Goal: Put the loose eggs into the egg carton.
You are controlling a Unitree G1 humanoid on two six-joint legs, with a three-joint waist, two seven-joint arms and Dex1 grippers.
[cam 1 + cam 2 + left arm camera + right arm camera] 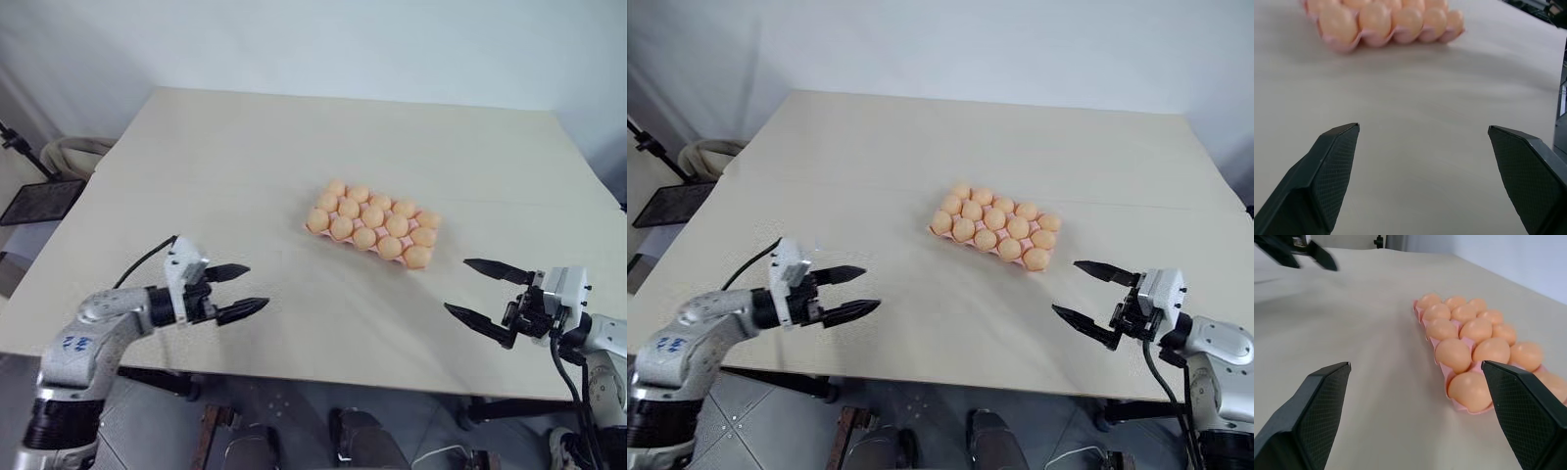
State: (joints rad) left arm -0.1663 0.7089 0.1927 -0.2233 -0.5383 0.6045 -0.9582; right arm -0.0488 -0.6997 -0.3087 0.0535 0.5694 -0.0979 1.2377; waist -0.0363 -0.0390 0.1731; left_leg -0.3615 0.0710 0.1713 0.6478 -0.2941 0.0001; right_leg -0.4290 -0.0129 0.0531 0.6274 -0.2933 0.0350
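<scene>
The pink egg carton (329, 238) lies a little right of the table's middle, and every cup I can see holds a pale orange egg (372, 216). Loose eggs are out of view. My left gripper (257, 286) hovers open over the near left of the table, pointing right toward the carton and well short of it. My right gripper (456, 284) is open near the front right edge, pointing left, just in front of the carton's near corner. In the left wrist view the carton (1347, 46) lies beyond the spread fingers. In the right wrist view it (1445, 374) lies close by.
The beige table (245, 166) is bare around the carton. Past its left edge stand a black flat panel on a stand (39, 201) and a pale round bin (73, 152). A white wall runs behind the table.
</scene>
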